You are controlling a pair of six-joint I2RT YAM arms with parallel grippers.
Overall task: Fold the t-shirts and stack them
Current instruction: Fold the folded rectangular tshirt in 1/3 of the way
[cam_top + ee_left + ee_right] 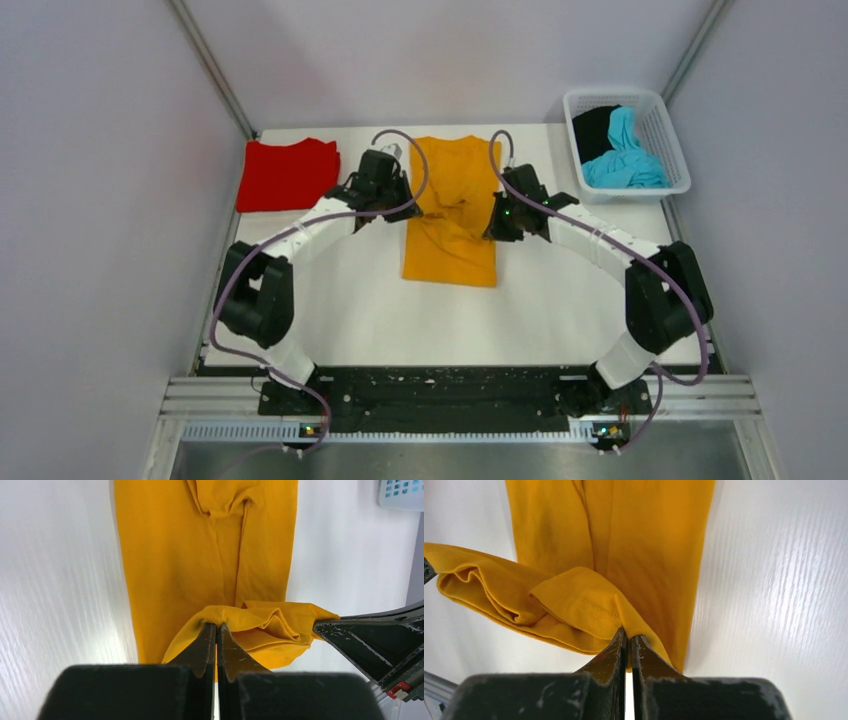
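White table (400, 310); right pincer (495, 225) hides orange-yellow t-shirt's (450, 255) edge overhead.

No readable text, label, brand or number in any of my three views. Only label-like mark I can find: a small red tag (394, 693) on the black body of the right gripper (316, 626), at the lower right of the left wrist view. Too small and blurred for me to read.
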